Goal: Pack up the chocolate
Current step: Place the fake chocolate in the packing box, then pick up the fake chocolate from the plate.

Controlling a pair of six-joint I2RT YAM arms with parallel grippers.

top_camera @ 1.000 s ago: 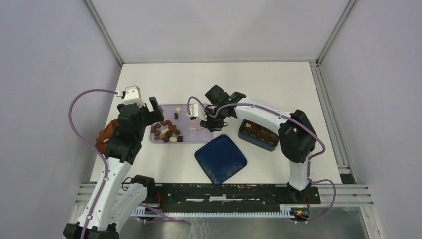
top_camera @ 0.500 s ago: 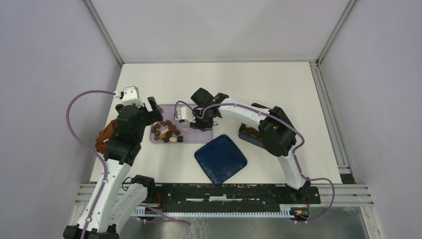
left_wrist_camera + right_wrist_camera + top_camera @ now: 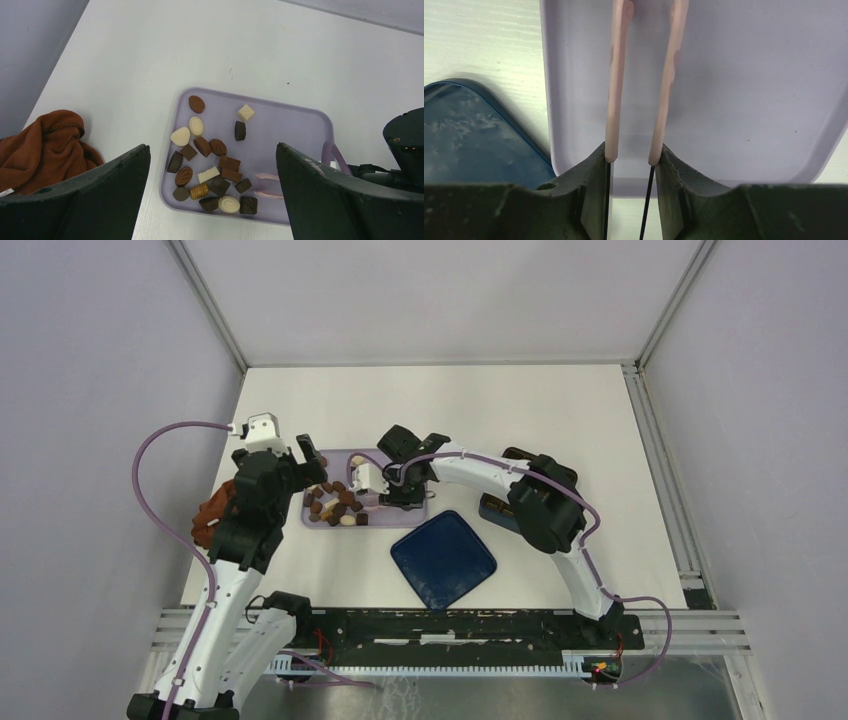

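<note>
Gripping: my right gripper (image 3: 631, 156) is clamped on the pink tongs (image 3: 615, 90); my left gripper (image 3: 210, 150) hangs spread wide, empty.
Candy: chocolate pieces (image 3: 202, 146) crowd the 9 o'clock half of the lavender tray (image 3: 295, 130).
Risk: tong tips seem empty, though cropped; pinching into that crowd could flick neighbours off the rim.

We are reading no lettering, labels, brands, numbers or signs anywhere: nothing legible is showing on any surface here.
</note>
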